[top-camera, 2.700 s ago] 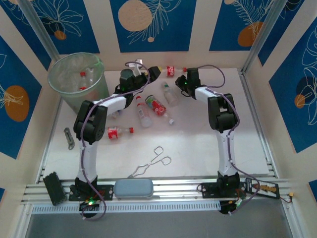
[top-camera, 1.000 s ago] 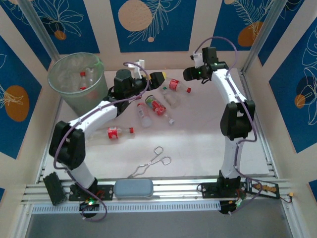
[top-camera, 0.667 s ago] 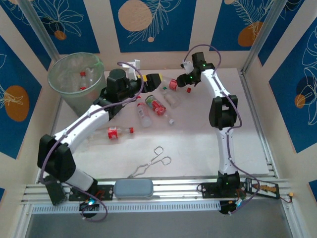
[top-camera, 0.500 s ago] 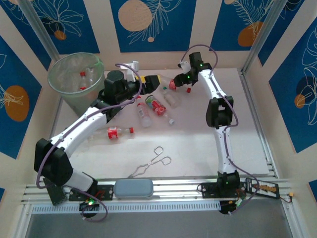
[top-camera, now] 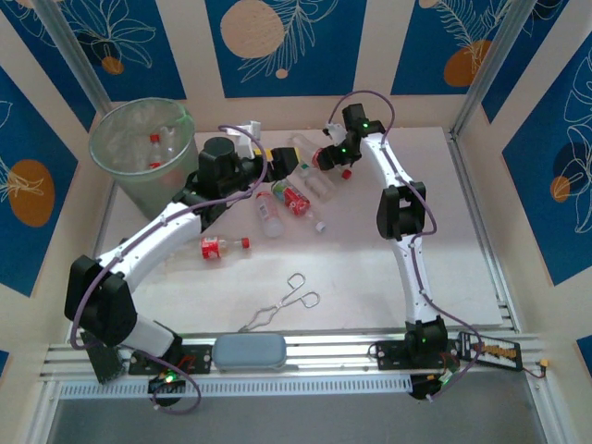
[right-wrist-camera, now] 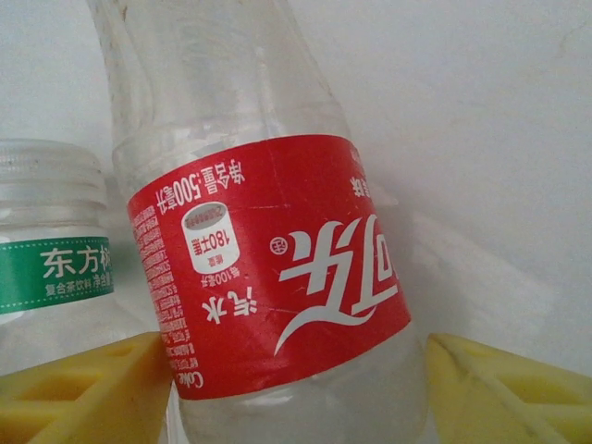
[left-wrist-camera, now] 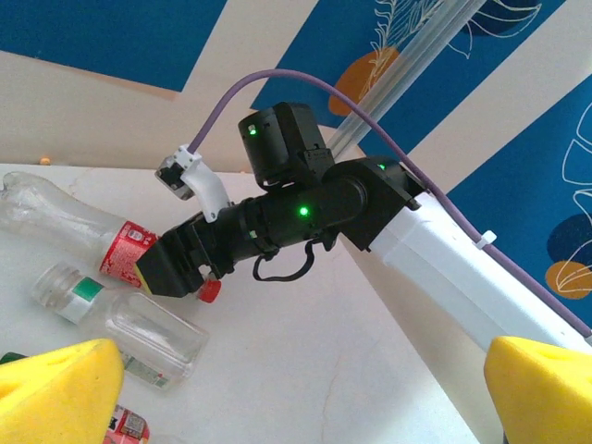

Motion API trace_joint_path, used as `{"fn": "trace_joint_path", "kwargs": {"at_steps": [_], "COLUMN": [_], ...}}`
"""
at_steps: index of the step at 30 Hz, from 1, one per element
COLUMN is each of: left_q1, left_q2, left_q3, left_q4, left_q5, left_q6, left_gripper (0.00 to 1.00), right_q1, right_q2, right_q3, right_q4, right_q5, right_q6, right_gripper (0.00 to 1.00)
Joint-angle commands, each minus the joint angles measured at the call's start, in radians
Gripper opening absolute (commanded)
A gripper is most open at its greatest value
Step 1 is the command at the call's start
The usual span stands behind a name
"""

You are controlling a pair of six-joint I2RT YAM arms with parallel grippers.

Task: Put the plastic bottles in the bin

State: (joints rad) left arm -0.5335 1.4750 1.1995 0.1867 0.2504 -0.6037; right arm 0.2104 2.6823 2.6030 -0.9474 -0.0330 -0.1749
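The bin (top-camera: 141, 148) stands at the table's back left with a few bottles inside. My right gripper (top-camera: 326, 157) (right-wrist-camera: 296, 388) is closing on a red-labelled bottle (top-camera: 307, 148) (right-wrist-camera: 268, 268) that lies on the table, a yellow pad at each side of it near the neck. A green-labelled bottle (right-wrist-camera: 51, 268) (left-wrist-camera: 120, 314) lies right beside it. My left gripper (top-camera: 280, 155) (left-wrist-camera: 296, 398) is open and holds nothing, just left of the right gripper and facing it. More bottles lie at mid-table: two red-labelled ones (top-camera: 294, 197) (top-camera: 222, 246) and a clear one (top-camera: 268, 208).
Metal tongs (top-camera: 282, 305) lie in front of the middle of the table. A grey-blue pad (top-camera: 248, 351) sits on the front rail between the arm bases. A small metal tool (top-camera: 129, 257) lies near the left edge. Walls close in on three sides.
My right gripper has turned but is about where it was. My left gripper has risen.
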Motion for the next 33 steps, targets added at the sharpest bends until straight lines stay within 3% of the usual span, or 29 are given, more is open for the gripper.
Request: {"fn": "trace_joint_path", "kwargs": {"at_steps": [1, 8, 14, 27, 33], "left_q1": [-0.009, -0.017, -0.029, -0.066, -0.072], "left_q2": [0.008, 0.025, 0.038, 0.1, 0.213], "left_q3": [0.01, 0.015, 0.05, 0.12, 0.148], "left_q4": [0.05, 0.074, 0.042, 0.016, 0.144], "left_q5": [-0.004, -0.013, -0.014, 0.004, 0.056], "left_q6": [-0.024, -0.05, -0.032, -0.033, -0.176], "left_gripper": [1.0, 1.0, 1.0, 1.0, 1.0], "right_q1": [-0.02, -0.033, -0.061, -0.127, -0.115], "right_q2": [0.031, 0.013, -0.051, -0.686, -0.99], "right_q3": [-0.004, -0.028, -0.083, -0.824, -1.164], "right_q4": [-0.092, -0.116, -0.087, 0.31, 0.49], "right_q5": [0.025, 0.01, 0.039, -0.033, -0.139], "right_q6": [0.006, 0.006, 0.091, 0.257, 0.349], "right_gripper": [0.7, 0.68, 0.59, 0.56, 0.56]}}
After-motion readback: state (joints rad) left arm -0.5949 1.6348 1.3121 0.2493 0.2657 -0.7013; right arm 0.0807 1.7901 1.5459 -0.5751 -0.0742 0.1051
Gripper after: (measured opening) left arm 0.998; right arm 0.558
